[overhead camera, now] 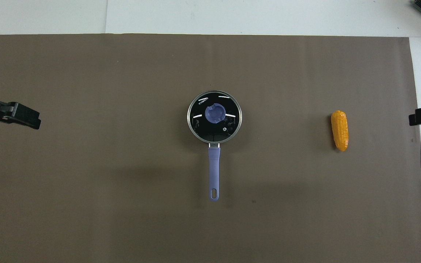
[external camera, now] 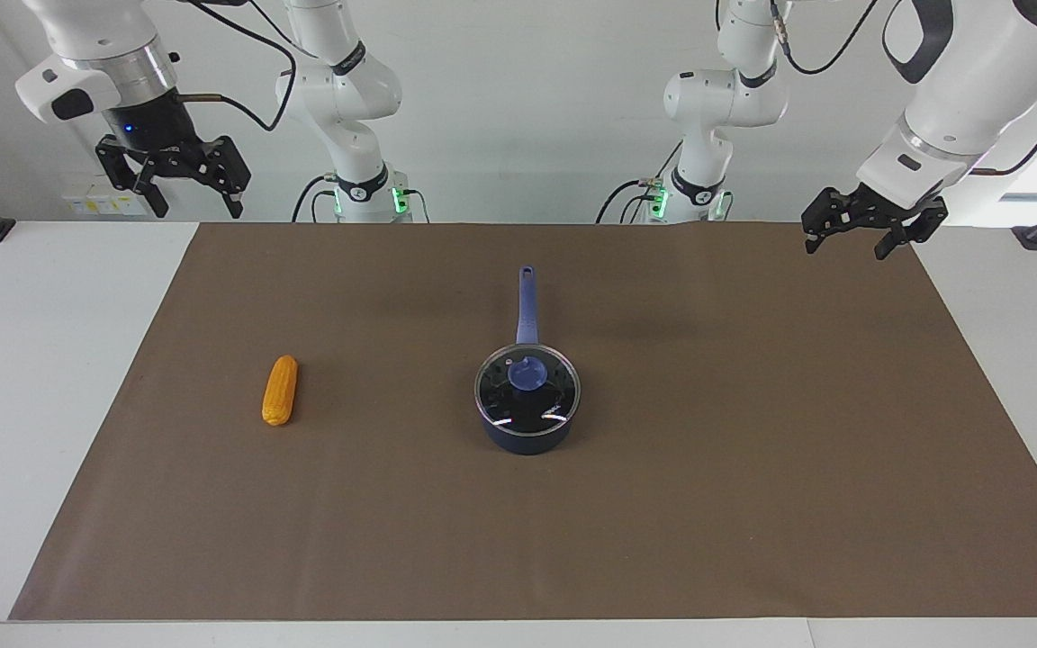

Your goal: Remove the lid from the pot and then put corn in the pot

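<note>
The dark blue pot (external camera: 527, 439) stands mid-mat with its long handle (overhead camera: 213, 171) pointing toward the robots. The glass lid (external camera: 527, 389) (overhead camera: 214, 117) with a blue knob sits on the pot and closes it. The yellow-orange corn (external camera: 280, 390) (overhead camera: 340, 130) lies on the mat beside the pot, toward the right arm's end of the table. My right gripper (external camera: 197, 205) hangs open, high near the middle of the mat's edge at its own end, holding nothing. My left gripper (external camera: 847, 245) is open and empty near the middle of the mat's edge at the left arm's end.
A brown mat (external camera: 662, 540) covers most of the white table (external camera: 32, 405), with bare white strips at both ends. Black stands sit at the table's corners near the robots.
</note>
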